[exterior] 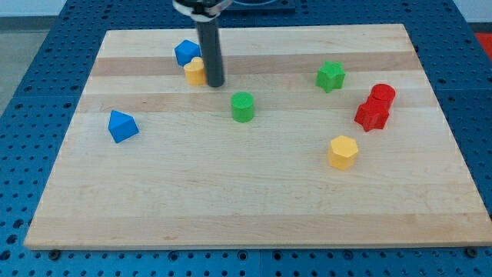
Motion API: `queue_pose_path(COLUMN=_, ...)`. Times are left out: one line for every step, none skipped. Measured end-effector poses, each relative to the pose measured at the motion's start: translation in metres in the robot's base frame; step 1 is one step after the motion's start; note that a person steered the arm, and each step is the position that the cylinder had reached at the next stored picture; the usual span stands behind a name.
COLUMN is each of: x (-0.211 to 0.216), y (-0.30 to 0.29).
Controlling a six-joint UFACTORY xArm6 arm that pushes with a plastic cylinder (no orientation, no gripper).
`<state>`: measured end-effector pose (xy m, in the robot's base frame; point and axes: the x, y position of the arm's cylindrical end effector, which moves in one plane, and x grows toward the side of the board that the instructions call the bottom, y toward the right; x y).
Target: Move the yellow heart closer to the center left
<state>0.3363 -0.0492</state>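
The yellow heart (194,71) lies near the view's top left of the wooden board (254,215), partly hidden behind my rod. My tip (214,83) rests on the board right against the heart's right side. A blue block (186,52) touches the heart at its upper left.
A blue block (122,126) lies at the left. A green cylinder (243,106) stands just right and below my tip. A green star-like block (330,75), a red cylinder (382,95), a red block (371,115) and a yellow hexagon (343,151) lie on the right.
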Motion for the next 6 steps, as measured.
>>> queue_pose_path(x=-0.018, y=0.006)
queue_pose_path(x=-0.026, y=-0.051)
queue_pose_path(x=0.007, y=-0.108)
queue_pose_path(x=-0.010, y=-0.105)
queue_pose_path(x=-0.019, y=-0.152)
queue_pose_path(x=0.022, y=-0.177)
